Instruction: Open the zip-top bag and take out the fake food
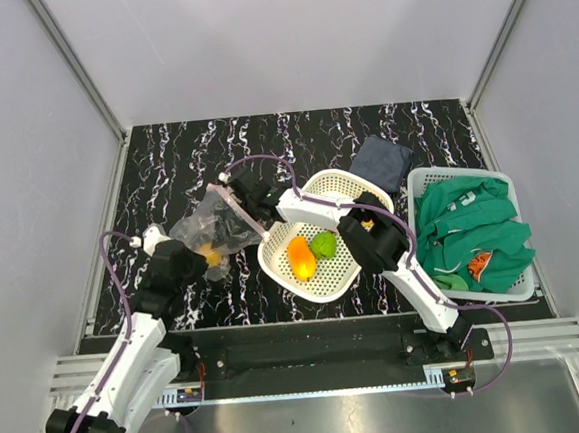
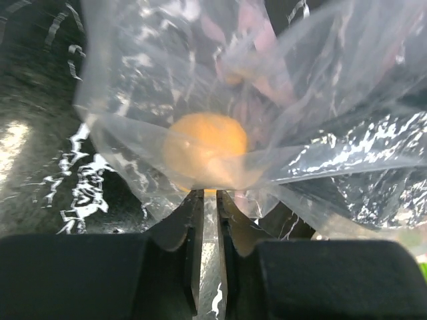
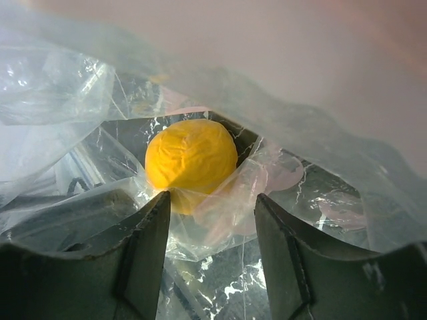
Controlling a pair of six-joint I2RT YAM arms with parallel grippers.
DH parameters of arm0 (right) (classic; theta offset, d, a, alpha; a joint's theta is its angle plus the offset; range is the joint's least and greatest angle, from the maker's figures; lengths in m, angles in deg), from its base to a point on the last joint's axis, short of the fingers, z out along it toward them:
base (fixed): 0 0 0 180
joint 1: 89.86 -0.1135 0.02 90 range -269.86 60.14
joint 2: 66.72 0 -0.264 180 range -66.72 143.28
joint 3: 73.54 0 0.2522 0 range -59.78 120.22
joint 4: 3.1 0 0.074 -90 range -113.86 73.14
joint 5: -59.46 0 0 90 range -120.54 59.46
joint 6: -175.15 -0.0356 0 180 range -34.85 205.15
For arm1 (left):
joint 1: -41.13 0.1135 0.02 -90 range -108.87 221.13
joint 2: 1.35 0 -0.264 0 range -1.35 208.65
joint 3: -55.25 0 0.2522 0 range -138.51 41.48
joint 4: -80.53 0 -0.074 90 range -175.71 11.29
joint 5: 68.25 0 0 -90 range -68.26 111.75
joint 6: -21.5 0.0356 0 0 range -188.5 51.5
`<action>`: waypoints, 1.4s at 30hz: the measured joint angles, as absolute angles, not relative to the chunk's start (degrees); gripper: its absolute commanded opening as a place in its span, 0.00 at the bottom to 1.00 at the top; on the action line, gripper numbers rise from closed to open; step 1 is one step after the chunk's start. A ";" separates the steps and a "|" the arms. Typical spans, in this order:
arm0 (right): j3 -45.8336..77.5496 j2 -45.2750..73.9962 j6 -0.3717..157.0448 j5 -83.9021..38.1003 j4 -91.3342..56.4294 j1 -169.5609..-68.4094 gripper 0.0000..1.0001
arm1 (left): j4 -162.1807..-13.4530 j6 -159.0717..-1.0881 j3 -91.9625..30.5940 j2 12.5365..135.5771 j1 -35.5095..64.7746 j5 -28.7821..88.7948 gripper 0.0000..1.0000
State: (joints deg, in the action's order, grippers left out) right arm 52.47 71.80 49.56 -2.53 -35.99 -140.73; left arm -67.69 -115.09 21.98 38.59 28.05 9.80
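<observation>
Zip-top bag (image 2: 320,133): thin clear plastic, crinkly, glossy w/ glare streaks. Fake fruit (image 2: 205,150) just ahead of left claw (image 2: 209,195) tips: smooth orange plastic, dulled thru the film. Claw fingers (image 2: 180,230): matt black, plastic-looking. Table (image 1: 164,156) below: glossy black marble-look, white veins. Basket (image 1: 339,180) off to claw's right: white plastic mesh.

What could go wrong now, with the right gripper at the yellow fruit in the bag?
1. Film of the zip-top bag lies between the open right gripper and the yellow fruit; closing may pinch plastic too and drag the bag.
2. The left gripper pinches only a thin edge of film, which could slip out.
</observation>
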 measured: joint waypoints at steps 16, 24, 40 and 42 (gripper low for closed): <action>52.73 70.73 48.01 -6.49 -32.91 -140.56 0.53 | -78.84 -115.50 22.20 53.76 33.34 11.02 0.05; 56.36 73.87 48.01 -7.21 -29.13 -140.36 0.54 | -80.30 -115.33 21.98 57.70 33.32 13.36 0.09; 55.36 74.38 46.91 -5.26 -25.39 -137.47 0.64 | -78.36 -117.56 15.73 56.43 39.07 13.04 0.07; 55.38 74.55 46.67 -4.04 -24.95 -137.47 0.62 | -80.72 -117.67 15.73 60.76 39.24 14.70 0.05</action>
State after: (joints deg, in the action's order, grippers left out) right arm 55.38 74.55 46.67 -4.04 -24.95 -137.47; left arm -80.72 -117.67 15.73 60.76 39.24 14.70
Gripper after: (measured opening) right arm 0.637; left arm 0.082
